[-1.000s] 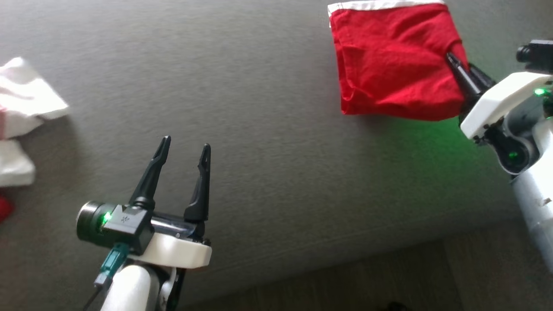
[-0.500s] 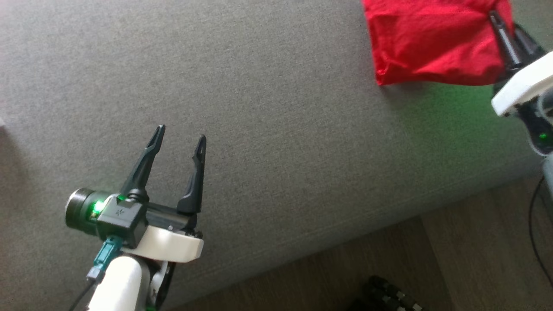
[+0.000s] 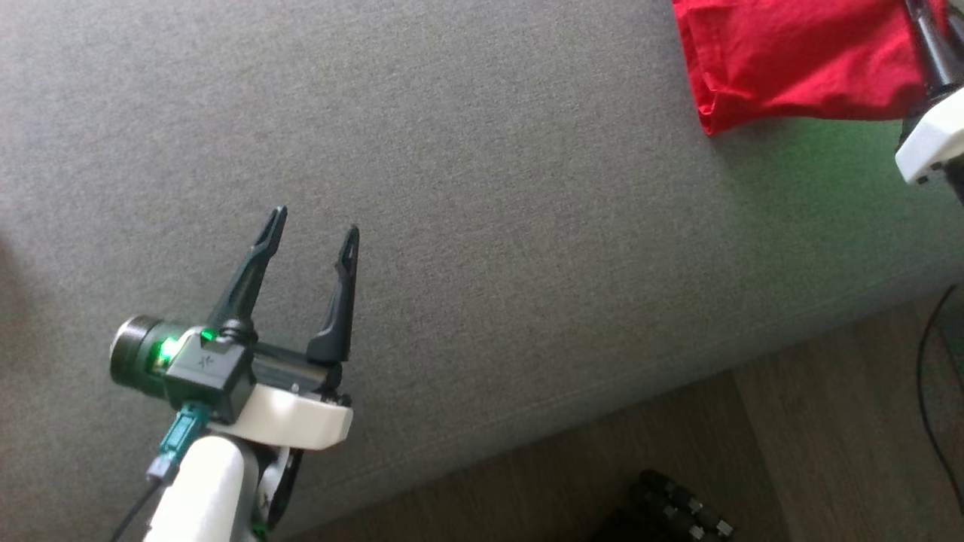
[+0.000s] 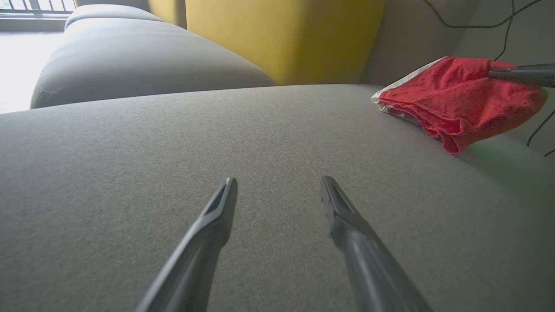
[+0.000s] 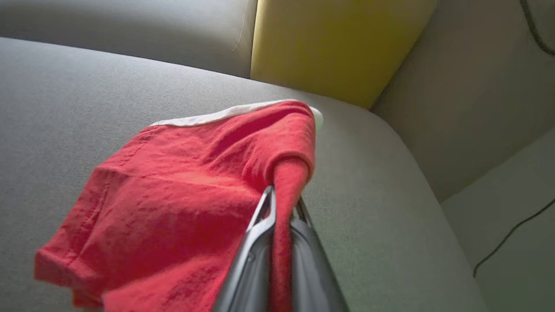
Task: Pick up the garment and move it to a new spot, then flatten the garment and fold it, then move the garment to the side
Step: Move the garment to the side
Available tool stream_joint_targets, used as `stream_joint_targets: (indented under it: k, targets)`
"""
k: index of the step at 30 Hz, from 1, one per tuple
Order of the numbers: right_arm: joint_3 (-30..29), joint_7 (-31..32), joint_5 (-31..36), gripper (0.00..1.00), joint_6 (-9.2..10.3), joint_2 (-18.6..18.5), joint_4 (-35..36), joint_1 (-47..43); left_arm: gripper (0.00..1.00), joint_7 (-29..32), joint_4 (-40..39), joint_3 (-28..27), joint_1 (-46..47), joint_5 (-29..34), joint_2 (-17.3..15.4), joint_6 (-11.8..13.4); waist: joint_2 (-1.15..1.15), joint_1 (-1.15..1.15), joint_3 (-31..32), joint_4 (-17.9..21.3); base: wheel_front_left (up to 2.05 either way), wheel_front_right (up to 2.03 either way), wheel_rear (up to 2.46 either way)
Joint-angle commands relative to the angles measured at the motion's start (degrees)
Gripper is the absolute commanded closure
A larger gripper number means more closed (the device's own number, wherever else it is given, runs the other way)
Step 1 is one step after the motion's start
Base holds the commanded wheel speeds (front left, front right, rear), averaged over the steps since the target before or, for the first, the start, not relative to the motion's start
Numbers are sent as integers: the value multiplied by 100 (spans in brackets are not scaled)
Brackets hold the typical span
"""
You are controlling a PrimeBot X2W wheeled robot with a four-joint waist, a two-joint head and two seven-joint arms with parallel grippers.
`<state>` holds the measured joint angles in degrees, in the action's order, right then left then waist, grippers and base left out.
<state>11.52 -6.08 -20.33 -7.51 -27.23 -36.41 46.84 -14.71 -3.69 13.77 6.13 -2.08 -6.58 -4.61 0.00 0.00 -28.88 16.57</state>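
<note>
The garment is red cloth with a white band, folded and lying on the grey sofa seat at the far right; it also shows as the garment and the garment. My right gripper is shut on a pinched fold of its near edge, lifting that edge slightly; its dark fingers reach in from the right. My left gripper hovers open over bare seat at the lower left, far from the cloth, with nothing between its fingers.
The grey sofa seat ends in a front edge, with wooden floor below. A yellow cushion and grey backrest stand behind. A black cable and a dark object lie on the floor.
The head camera has swung right, so the white cloths at the left left the picture. The right gripper stays shut on the red garment; the left gripper stays open.
</note>
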Motion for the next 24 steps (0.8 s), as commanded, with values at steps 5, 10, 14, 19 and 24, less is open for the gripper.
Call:
stream_joint_targets:
  k: [5,10,14,19,24]
  targets:
    - [-225,-94,580,100,2,-208,322,27,0,-29,-199,-170,169,39,-37,-39,0,0,-85,-4,0,0,0]
    - [-423,-71,1003,100,2,-184,465,-29,0,-29,-171,-162,207,19,-37,-54,0,0,-110,-21,0,0,0]
    - [-600,31,1214,100,2,-135,612,-97,0,-29,-147,-152,222,6,-21,-59,0,0,-79,-41,0,0,0]
    - [-728,231,1438,76,2,-133,752,-207,0,-29,-136,-149,228,-8,3,-61,0,0,-7,-86,0,0,0]
    - [-1103,327,1802,0,2,-80,876,-370,0,-29,-132,-121,227,-27,60,-48,0,0,102,-187,0,0,0]
